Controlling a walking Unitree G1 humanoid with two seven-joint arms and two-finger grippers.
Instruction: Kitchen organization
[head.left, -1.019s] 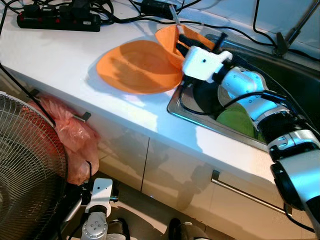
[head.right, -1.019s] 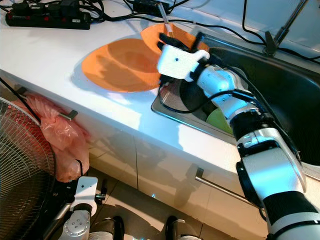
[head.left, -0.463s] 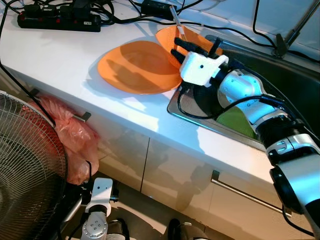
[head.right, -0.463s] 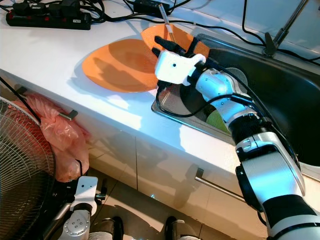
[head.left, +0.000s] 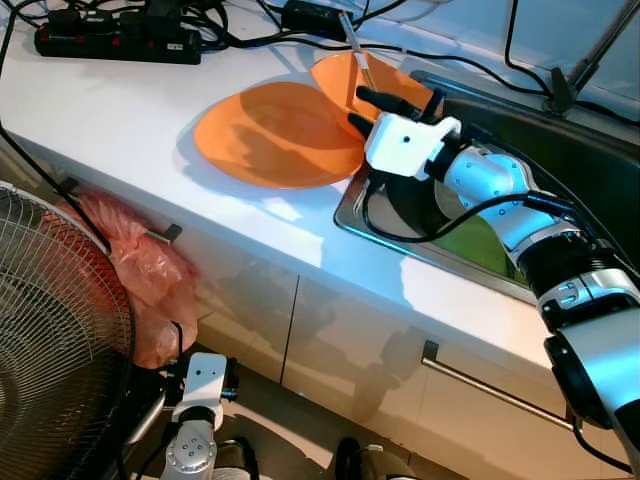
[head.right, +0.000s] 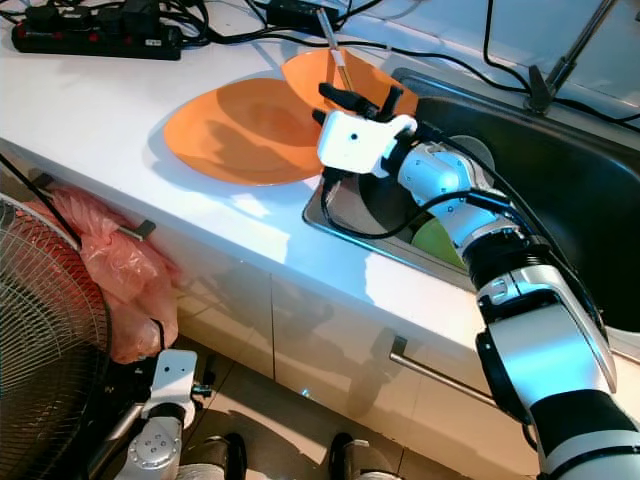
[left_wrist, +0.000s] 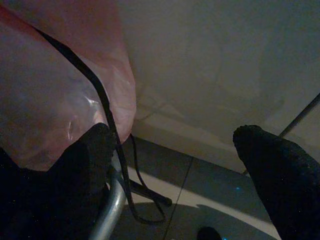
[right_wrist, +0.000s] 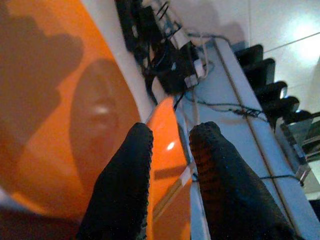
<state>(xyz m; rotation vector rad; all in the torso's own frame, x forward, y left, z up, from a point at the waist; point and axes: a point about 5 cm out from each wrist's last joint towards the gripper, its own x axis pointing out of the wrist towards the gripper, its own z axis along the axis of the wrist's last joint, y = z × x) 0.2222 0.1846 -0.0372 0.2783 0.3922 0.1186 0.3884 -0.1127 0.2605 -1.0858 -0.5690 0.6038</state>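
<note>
Orange bowl (head.right: 345, 78): upper centre of the head view, on the desk (head.right: 120, 100) at the sink (head.right: 560, 170) rim, overlapping the orange plate (head.right: 240, 128).
Right tool (head.right: 362, 102): just below-right of your bowl, fingers (right_wrist: 125, 175) narrowly parted around its rim (not clenched).
Left tool (left_wrist: 175, 165): released, idle low by the pink bag (head.left: 145, 280).

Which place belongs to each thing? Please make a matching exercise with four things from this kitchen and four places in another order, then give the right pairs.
Things:
1. large orange plate
2. black power strip
3. pink plastic bag
4. green dish

Places:
A. inside the sink
B. hanging at the cabinet front
C. flat on the white counter, beside the sink
D. at the back of the counter, far left

Pairs: 1-C, 2-D, 3-B, 4-A
</note>
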